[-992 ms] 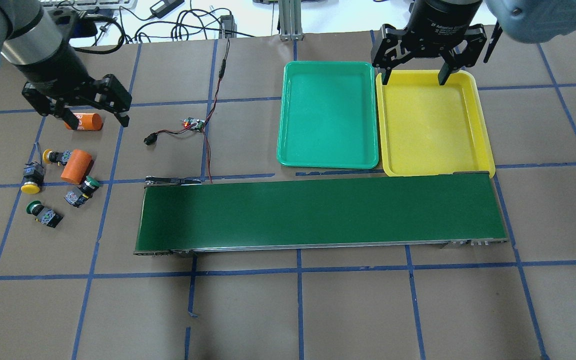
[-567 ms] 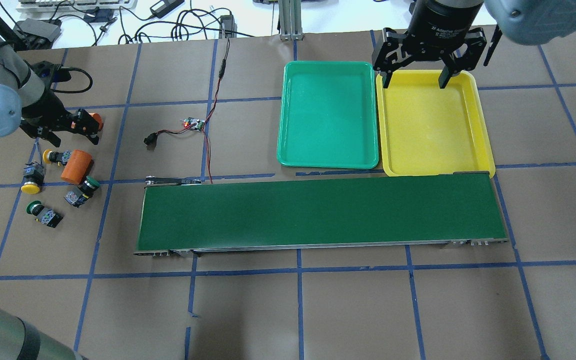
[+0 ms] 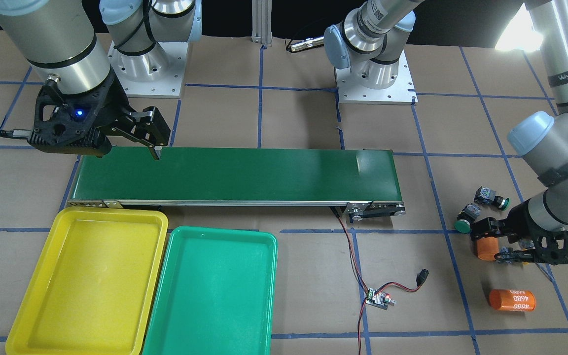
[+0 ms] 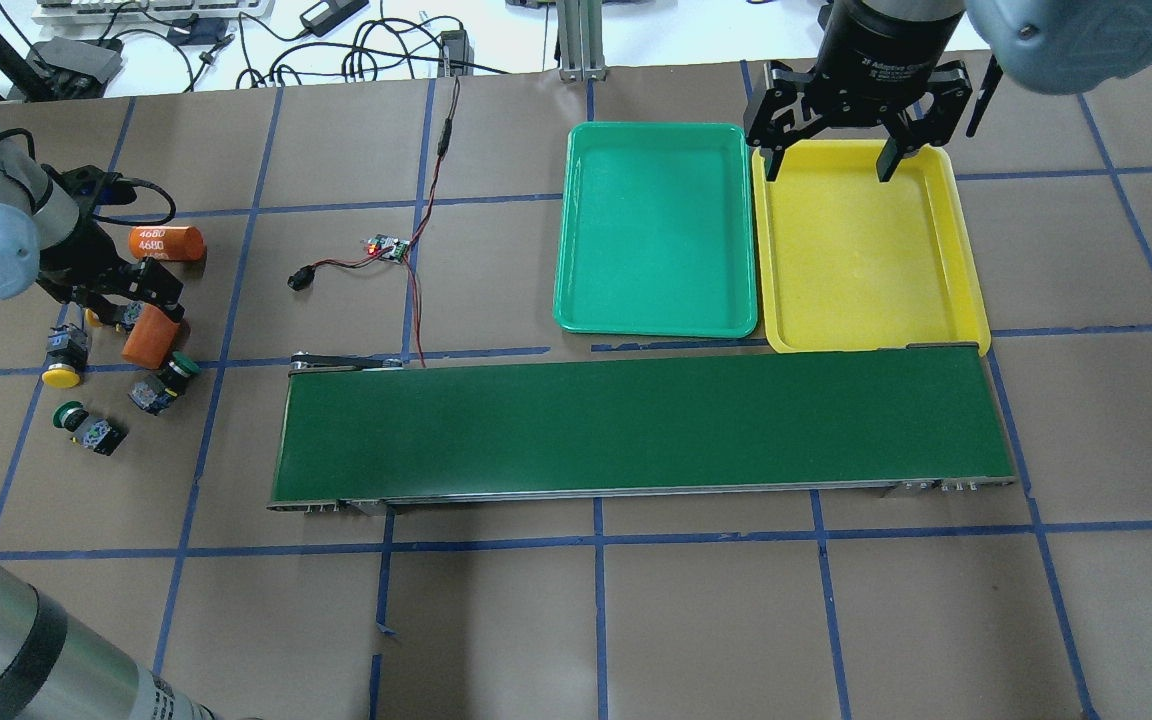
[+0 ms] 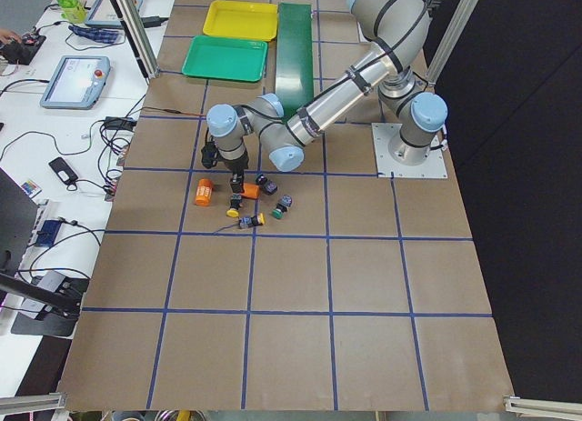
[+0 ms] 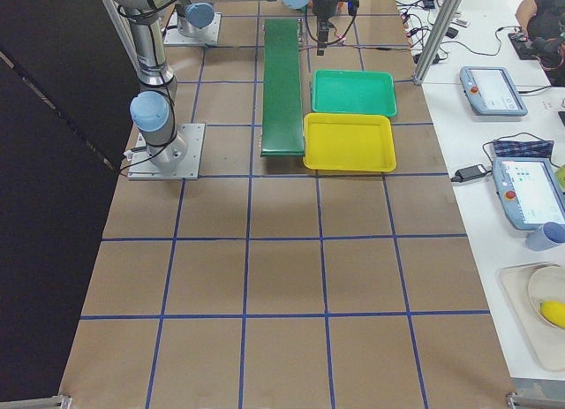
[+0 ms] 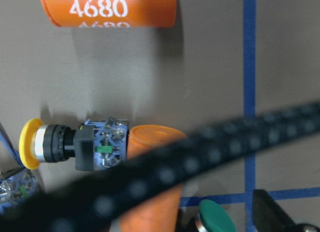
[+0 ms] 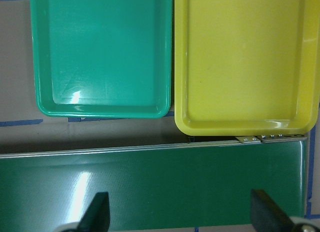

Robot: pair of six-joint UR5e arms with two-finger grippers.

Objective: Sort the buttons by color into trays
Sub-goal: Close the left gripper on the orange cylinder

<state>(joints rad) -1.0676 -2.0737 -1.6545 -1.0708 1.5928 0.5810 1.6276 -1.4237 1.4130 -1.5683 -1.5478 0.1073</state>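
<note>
Several buttons lie at the table's left end. One yellow button and two green buttons lie loose. My left gripper is down low and open, above an orange cylinder that lies against a second yellow button; nothing is gripped. My right gripper hangs open and empty above the far edge of the yellow tray. The green tray sits beside it. Both trays hold nothing.
A long dark-green conveyor belt runs across the middle, in front of the trays. A labelled orange cylinder lies behind the left gripper. A small circuit board with red and black wires sits left of the green tray.
My left arm has swung down and toward the near side, from above the labelled orange cylinder to the other cylinder beside the yellow button. The right gripper has barely moved.
</note>
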